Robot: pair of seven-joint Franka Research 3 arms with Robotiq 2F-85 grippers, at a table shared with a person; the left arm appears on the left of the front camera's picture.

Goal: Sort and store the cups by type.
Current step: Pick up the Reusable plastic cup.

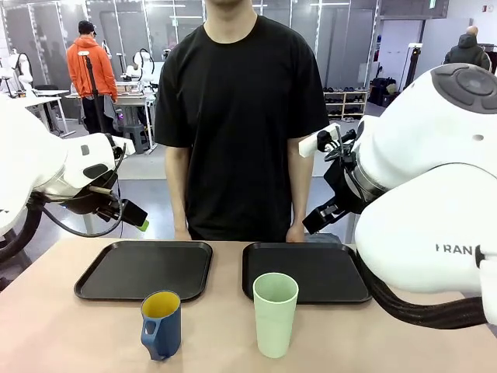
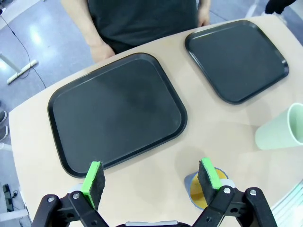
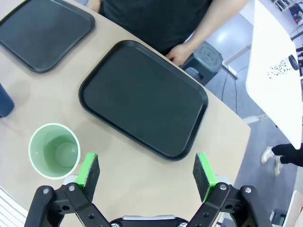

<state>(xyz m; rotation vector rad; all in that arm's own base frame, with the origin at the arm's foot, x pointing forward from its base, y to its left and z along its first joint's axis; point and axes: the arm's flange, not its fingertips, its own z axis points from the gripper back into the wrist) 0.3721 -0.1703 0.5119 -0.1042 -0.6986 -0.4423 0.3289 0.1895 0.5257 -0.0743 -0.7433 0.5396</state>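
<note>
Lab hall, glass partition walls [image 1: 46, 31], cluttered workbench [image 1: 138, 98], shelving [image 1: 345, 102], grey floor [image 1: 147, 198]

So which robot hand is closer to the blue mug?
Left. The left gripper hangs open almost over the blue mug. The right gripper hangs near the green tumbler, with the mug farther off.

Light: bright, even, from overhead.
Shadows: faint on table [image 1: 62, 334].
Glare: floor [image 2: 34, 34] shines.
Edges: wrist views bowed.
</note>
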